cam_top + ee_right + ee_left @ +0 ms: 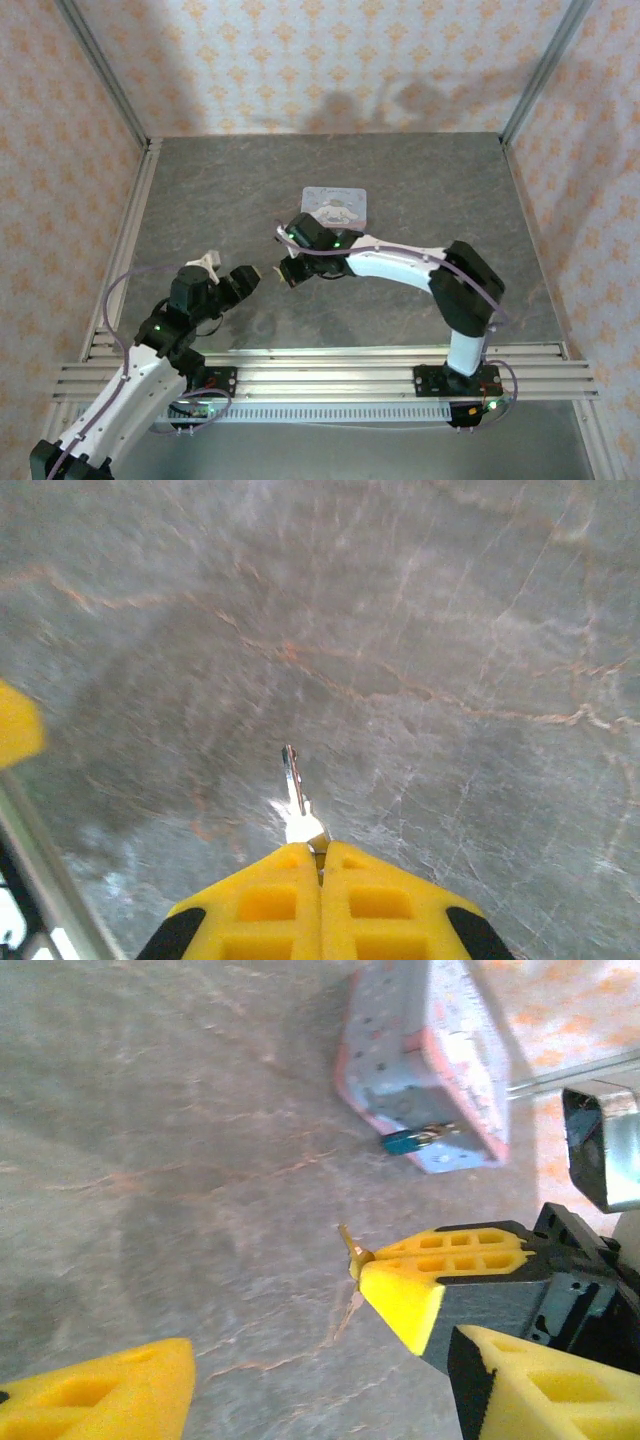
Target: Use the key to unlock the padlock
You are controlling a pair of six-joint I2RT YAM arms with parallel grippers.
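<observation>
From above, the pale blue tin (335, 207) sits a little above the middle of the frame on the grey table (420, 180), and the cartoon print on its lid is too small to read. Just below it the right gripper (290, 270) and the left gripper (256, 277) meet almost tip to tip, left of centre. The key cannot be made out at this size. In the left wrist view the tin (420, 1060) fills the upper right, and the padlock (412, 1141) lies right against its lower side. The padlock's long axis is close to level, bluish body to the left and a paler metal end to the right. The left gripper (320, 1355) stands wide, its yellow fingers (100, 1395) at the two bottom corners with nothing between them. The right gripper (362, 1272) reaches in from the right, pinching the key (350, 1243), whose thin blade slants up and to the left. In the right wrist view the right gripper (321, 855) is pressed together at bottom centre on the key (293, 785) (only the bow is clamped). The blade points up the frame, leaning slightly left, over bare table (450, 630).
</observation>
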